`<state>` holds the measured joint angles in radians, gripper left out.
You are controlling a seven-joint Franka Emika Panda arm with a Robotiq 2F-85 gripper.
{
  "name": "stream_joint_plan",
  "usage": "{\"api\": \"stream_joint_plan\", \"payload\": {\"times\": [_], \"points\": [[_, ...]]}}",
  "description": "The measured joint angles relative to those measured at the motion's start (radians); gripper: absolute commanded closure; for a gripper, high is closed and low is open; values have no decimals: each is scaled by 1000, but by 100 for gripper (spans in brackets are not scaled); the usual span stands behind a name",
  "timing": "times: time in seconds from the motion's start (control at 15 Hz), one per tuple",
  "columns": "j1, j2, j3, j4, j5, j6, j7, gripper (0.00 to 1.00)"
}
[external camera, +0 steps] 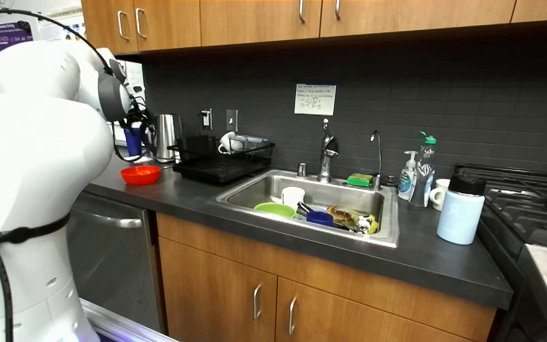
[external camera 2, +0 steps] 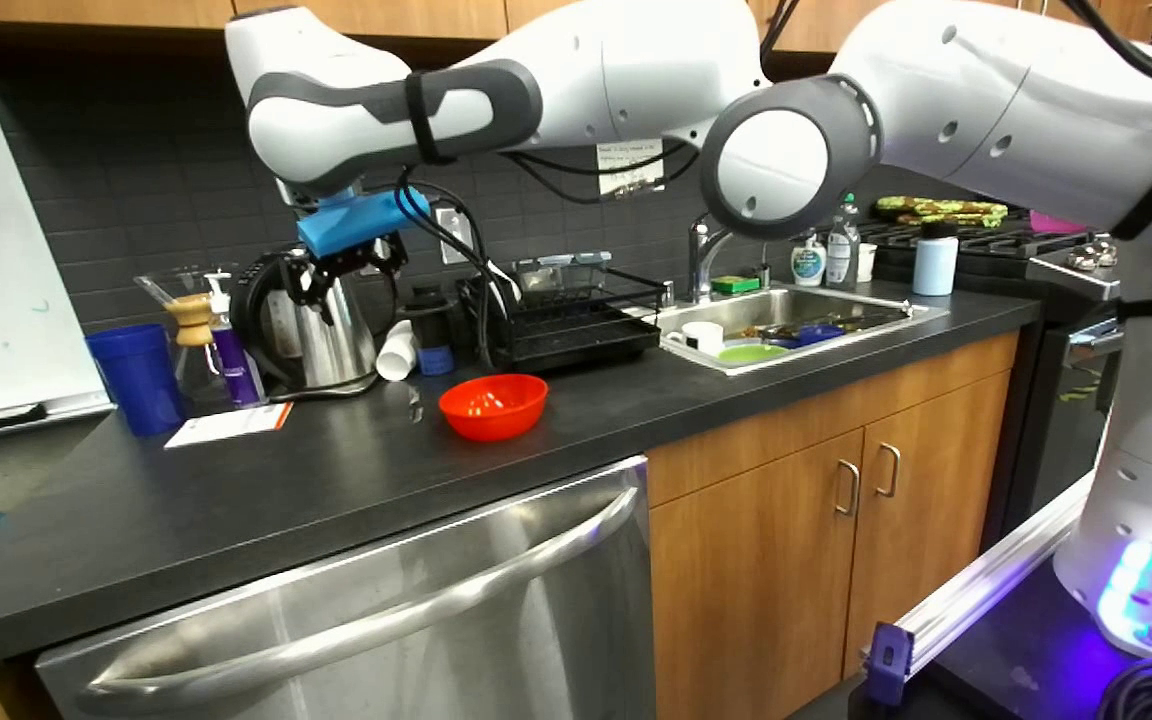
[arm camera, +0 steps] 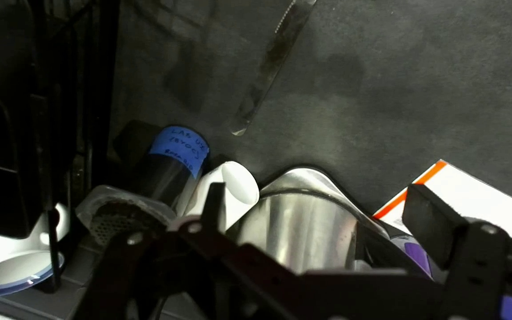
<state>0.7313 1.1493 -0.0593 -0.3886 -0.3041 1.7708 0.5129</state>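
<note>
two dark fingers [arm camera: 214,202] stand wide apart in the wrist view; the gripper [arm camera: 316,202] is spread broadly and has hold of nothing. the steel kettle [arm camera: 305,226] shows in the gap, with a white cup [arm camera: 239,186] just beside it and a striped card [arm camera: 487,200] on its other side. in an exterior view the kettle stands upright on the counter [external camera 2: 236,500], a red bowl [external camera 2: 494,408] near the dish rack [external camera 2: 576,340]; the gripper hangs by the kettle's top, though whether they touch is hard to tell. no hold is made yet, and the kettle sits unlifted. in an exterior view the sink [external camera: 390,219] holds a green bowl [external camera: 276,209] and a white mug [external camera: 293,195].
</note>
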Motion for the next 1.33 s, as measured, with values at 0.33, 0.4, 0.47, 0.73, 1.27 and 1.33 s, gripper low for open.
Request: {"api": "stream_joint_plan", "payload": {"times": [0.33, 0.4, 0.47, 0.73, 1.27, 1.33], "points": [[34, 6, -3, -19, 0, -5, 5, 0], [45, 9, -5, -18, -5, -5, 5, 0], [54, 9, -6, -22, -11, -4, 5, 0], [67, 24, -32, 5, -16, -19, -5, 0], [23, 24, -37, -21, -11, -19, -5, 0], [21, 28, -37, -15, -5, -35, -11, 0]]}}
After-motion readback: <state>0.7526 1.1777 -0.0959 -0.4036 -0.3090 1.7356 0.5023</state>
